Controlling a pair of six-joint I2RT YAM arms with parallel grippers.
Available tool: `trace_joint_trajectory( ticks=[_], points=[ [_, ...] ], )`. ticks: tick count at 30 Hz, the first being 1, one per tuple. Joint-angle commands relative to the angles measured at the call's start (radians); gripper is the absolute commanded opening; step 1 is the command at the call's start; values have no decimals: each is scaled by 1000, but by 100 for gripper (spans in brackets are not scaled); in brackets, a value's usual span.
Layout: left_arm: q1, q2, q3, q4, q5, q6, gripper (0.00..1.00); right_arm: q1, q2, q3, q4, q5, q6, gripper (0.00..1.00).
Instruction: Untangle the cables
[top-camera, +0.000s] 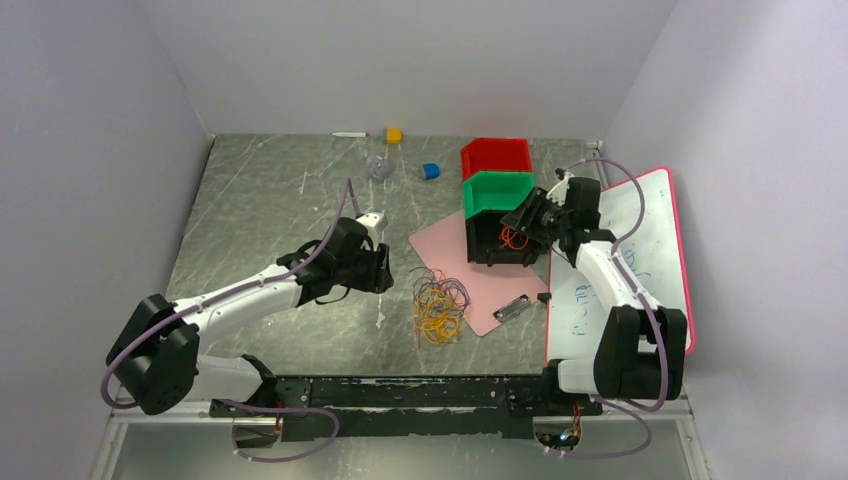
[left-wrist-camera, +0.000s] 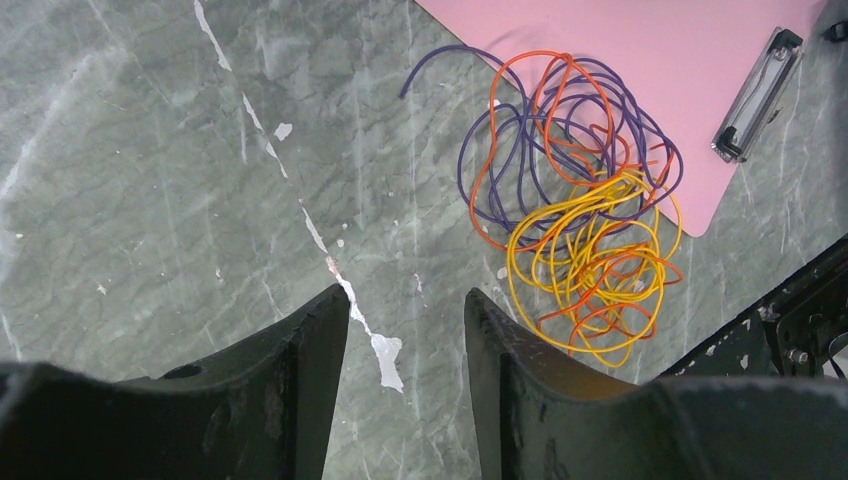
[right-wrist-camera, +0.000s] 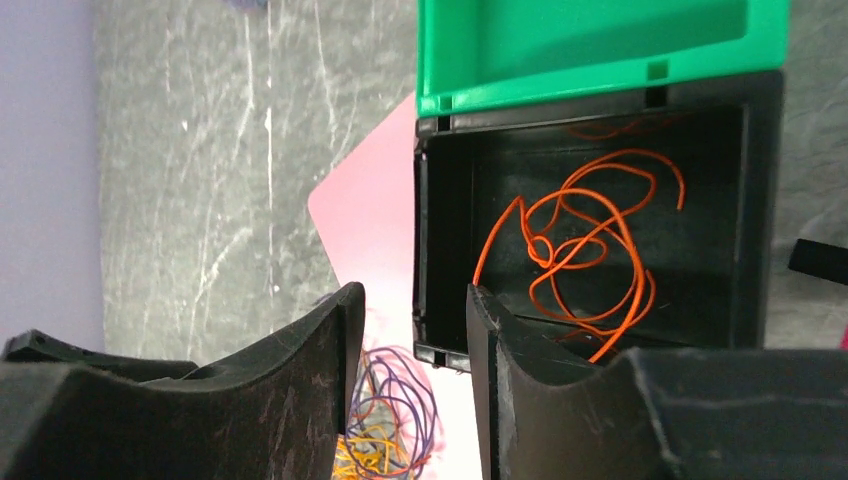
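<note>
**Tangle on the surface, both hands empty**

The cables (left-wrist-camera: 575, 210) lie bunched on the surface (top-camera: 260, 200), partly over a pink board (left-wrist-camera: 680, 50). The left hand (left-wrist-camera: 405, 300) hovers beside them, parted, holding nothing. Farther on, the right hand (right-wrist-camera: 410, 295), parted and empty, hangs above a black bin (right-wrist-camera: 760, 200) containing one orange cable (right-wrist-camera: 585, 250).

The top camera looked down from above and behind both arms over the whole desk (top-camera: 260, 200). The left wrist camera peered past the left pincer (left-wrist-camera: 405, 300) at the cables (left-wrist-camera: 575, 210) just ahead. The right one, close over the black bin (right-wrist-camera: 762, 200), caught those same cables between the tips of the right pincer (right-wrist-camera: 413, 295).
</note>
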Motion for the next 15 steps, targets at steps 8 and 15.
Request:
trace_joint_trajectory(
  ticks=[8,15],
  points=[
    [6,9,8,31,25,3,51,56,154,55,-16,154,-38,33],
    [6,7,-17,39,23,-5,51,111,232,125,-47,318,-80,22]
  ],
)
